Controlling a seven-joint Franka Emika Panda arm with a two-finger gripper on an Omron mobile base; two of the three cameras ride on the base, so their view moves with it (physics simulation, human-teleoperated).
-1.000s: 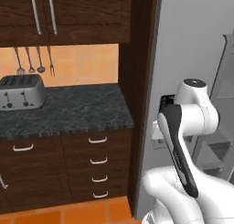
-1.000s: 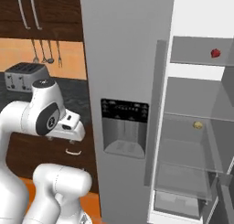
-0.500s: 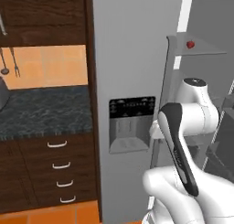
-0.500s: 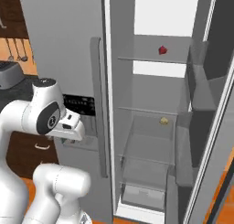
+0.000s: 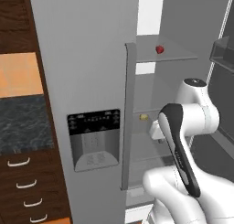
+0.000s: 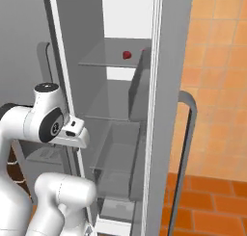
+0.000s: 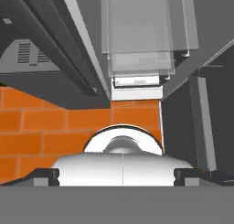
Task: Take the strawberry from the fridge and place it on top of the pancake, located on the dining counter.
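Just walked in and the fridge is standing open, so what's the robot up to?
The white arm is parked in front of the fridge, whose right door stands open. The strawberry sits untouched on an upper shelf, with a small yellowish lump two shelves below. The gripper is open and empty, pointing down toward the orange floor, well below the fruit. Nothing has been picked up yet.

A dark-red strawberry (image 5: 159, 49) is seen in the light-grey fridge (image 5: 87, 72), beside a black dispenser panel (image 5: 93, 123), orange floor tiles (image 7: 55, 122) below.
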